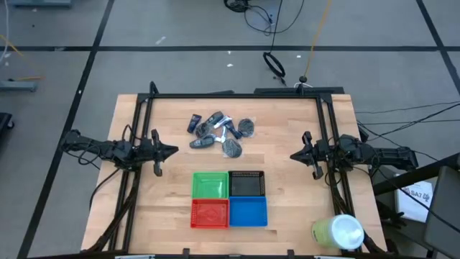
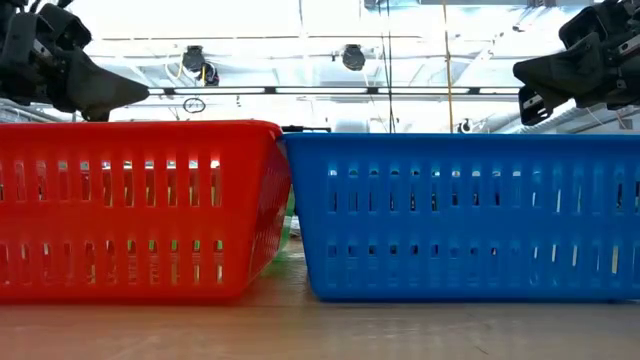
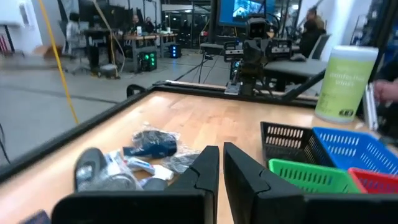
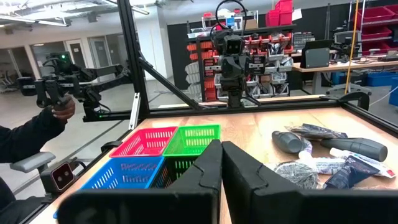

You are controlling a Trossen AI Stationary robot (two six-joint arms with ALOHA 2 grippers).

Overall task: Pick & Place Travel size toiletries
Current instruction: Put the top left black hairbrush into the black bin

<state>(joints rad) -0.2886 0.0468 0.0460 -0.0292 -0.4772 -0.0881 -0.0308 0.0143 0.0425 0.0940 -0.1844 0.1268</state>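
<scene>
The room has a grey floor (image 1: 65, 43) with dark lines and loose cables. The wooden surface (image 1: 287, 180) sits inside a black frame (image 1: 237, 95). Four trays (image 1: 228, 199) form a square block at 6 o'clock from the surface centre. A pale green cylinder (image 1: 338, 232) lies at 5 o'clock. The toiletries (image 1: 219, 132) are clustered at 12 o'clock, outside all trays. The left gripper (image 1: 171, 150) waits at 9 o'clock, fingers pressed together. The right gripper (image 1: 295, 155) waits at 3 o'clock, fingers likewise pressed together. A person's sleeve (image 4: 25, 140) shows beyond the surface.
</scene>
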